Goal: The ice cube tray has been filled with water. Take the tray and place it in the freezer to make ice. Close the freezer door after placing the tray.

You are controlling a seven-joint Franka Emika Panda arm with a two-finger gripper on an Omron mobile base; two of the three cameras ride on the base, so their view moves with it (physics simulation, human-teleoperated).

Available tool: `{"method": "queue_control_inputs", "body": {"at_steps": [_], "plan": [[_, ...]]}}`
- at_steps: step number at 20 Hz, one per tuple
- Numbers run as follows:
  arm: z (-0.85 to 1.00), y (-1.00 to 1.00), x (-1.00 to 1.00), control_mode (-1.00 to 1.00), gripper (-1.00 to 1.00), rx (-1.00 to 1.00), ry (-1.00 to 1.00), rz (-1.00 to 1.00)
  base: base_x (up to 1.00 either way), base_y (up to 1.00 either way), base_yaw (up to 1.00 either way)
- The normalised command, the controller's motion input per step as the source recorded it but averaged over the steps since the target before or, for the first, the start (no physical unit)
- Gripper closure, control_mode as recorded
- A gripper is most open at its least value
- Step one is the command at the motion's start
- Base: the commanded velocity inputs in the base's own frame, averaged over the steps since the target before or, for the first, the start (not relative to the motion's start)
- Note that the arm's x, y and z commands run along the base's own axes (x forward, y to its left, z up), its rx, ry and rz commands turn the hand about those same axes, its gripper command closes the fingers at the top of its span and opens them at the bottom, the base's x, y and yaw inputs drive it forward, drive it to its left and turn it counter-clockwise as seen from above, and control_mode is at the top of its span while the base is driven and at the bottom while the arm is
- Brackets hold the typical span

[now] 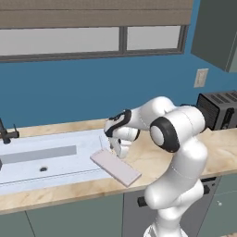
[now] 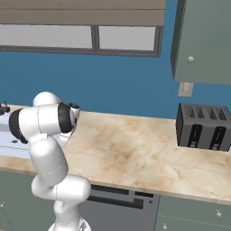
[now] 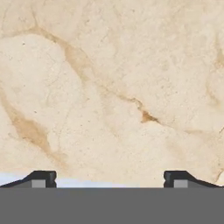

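**Hand low over the bench, tray just beside the sink**

The marble bench runs under a blue wall and window. The white sink is set in at left, and a black toaster sits way off right. The tray lies flat at an angle beside the sink. The hand hovers at the tray's far end, spread wide, nothing in it.
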Motion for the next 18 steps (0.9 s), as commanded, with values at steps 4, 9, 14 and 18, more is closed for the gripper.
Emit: {"method": "queue_control_inputs", "body": {"at_steps": [4,9,14,18], "plan": [[-0.34,0.54,-0.85,-1.00,-1.00,0.04,0.03,-0.15,0.00,0.00,0.00],[-0.32,0.54,-0.85,-1.00,-1.00,0.04,0.05,-0.16,0.00,0.00,0.00],[-0.17,0.41,-0.55,-1.00,-1.00,0.03,0.06,-0.18,0.00,0.00,0.00],[0.06,0.03,-0.05,-1.00,-1.00,0.00,0.00,-0.14,0.00,0.00,0.00]]}}
